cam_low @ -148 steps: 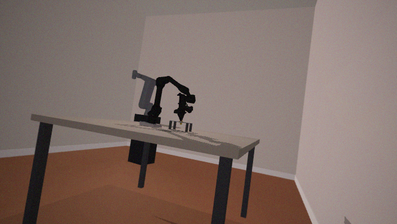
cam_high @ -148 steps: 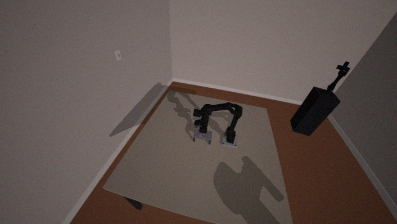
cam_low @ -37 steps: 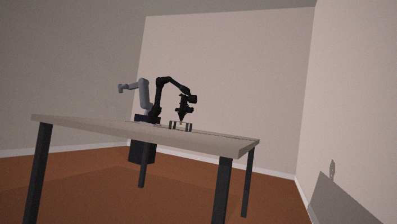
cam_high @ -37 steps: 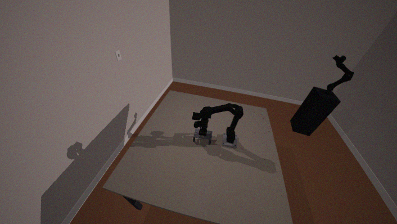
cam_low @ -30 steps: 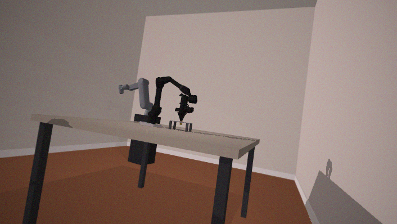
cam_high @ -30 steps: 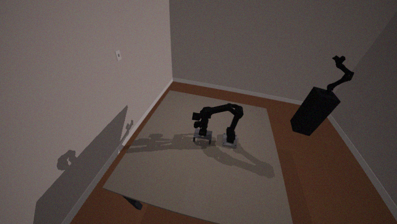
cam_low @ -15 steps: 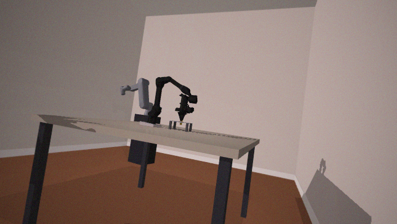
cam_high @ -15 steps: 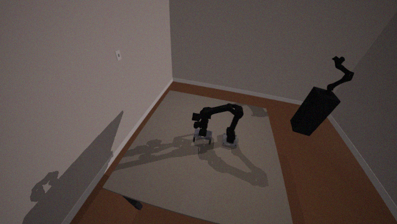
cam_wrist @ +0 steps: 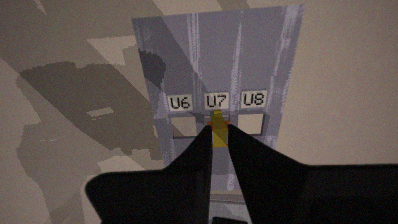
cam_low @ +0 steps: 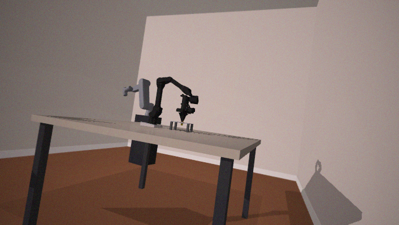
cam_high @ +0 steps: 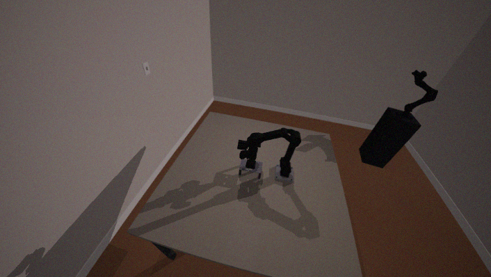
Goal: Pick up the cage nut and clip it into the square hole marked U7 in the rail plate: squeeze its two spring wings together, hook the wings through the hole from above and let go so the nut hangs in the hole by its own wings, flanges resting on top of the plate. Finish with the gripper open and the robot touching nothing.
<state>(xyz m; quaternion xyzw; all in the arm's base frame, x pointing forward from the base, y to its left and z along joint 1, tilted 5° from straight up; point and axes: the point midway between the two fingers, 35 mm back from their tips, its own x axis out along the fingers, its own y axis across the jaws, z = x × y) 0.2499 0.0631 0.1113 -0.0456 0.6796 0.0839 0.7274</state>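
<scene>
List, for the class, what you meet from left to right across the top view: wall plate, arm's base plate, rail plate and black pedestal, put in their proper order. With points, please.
Wall plate (cam_high: 147, 68) → rail plate (cam_high: 259, 168) (cam_low: 187, 122) (cam_wrist: 215, 60) → arm's base plate (cam_high: 279, 178) (cam_low: 145, 124) → black pedestal (cam_high: 389, 137) (cam_low: 136, 152)

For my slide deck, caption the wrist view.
Jaws shut on the yellow cage nut at the rail plate's U7 hole.

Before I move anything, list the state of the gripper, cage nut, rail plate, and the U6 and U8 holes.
Gripper: shut on the cage nut.
Cage nut: pinched, at the U7 hole; seating cannot be told.
Rail plate: raised on legs.
U6 hole: unfilled.
U8 hole: unfilled.
</scene>
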